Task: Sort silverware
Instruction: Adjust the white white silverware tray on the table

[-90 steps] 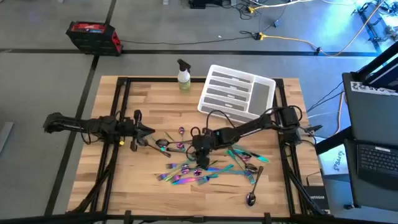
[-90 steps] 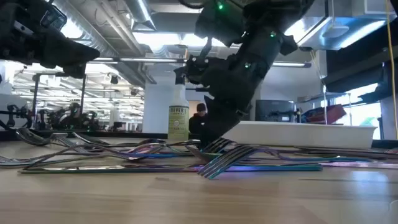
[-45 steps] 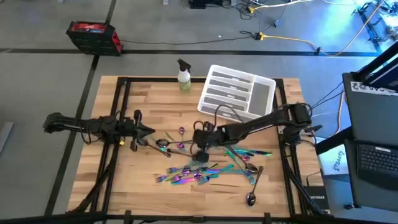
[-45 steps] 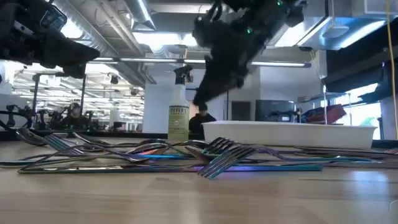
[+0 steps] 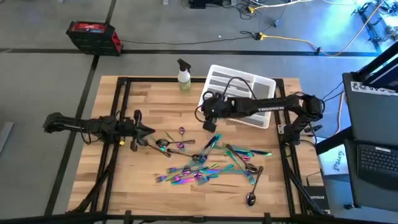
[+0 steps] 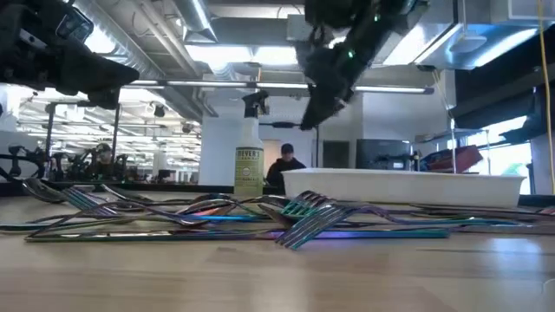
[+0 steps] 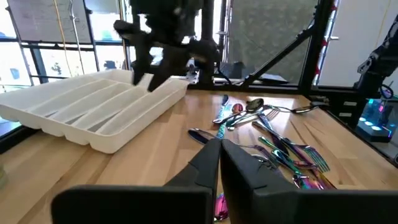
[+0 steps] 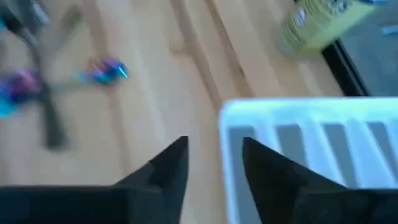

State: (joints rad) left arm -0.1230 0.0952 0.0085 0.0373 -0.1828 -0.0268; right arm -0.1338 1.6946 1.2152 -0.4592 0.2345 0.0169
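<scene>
Right arm reaches from the right edge of the desk (image 5: pixel 143 106) toward its middle. Right end effector (image 5: pixel 210 119) hangs raised above the desk, just beside the near-left corner of the white tray (image 5: pixel 261 93). In the right wrist view its two fingers (image 8: pixel 168 168) stand slightly spread with a bare gap between them; nothing is pinched. In the low view it sits well above the tray rim (image 6: pixel 399 178), clear of everything below.

Left arm lies along the left side of the desk. Left end effector (image 5: pixel 148 130) points right toward the pile, raised well above the wood. In the left wrist view its fingers (image 7: pixel 208 163) are pressed together, holding nothing.

Silverware (image 5: pixel 205 167) lies scattered on the near-centre of the desk, forks, spoons and knives crossing each other in a loose heap, iridescent teal, purple and pink. A few pieces spread left toward the left end effector, touching nothing of it as far as can be seen. One darker spoon (image 5: pixel 252 198) lies apart at the near right.

The tray's visible compartments show white; no piece is seen inside. Spray bottle (image 5: pixel 183 78) stands upright at the far edge, just left of the tray.
</scene>
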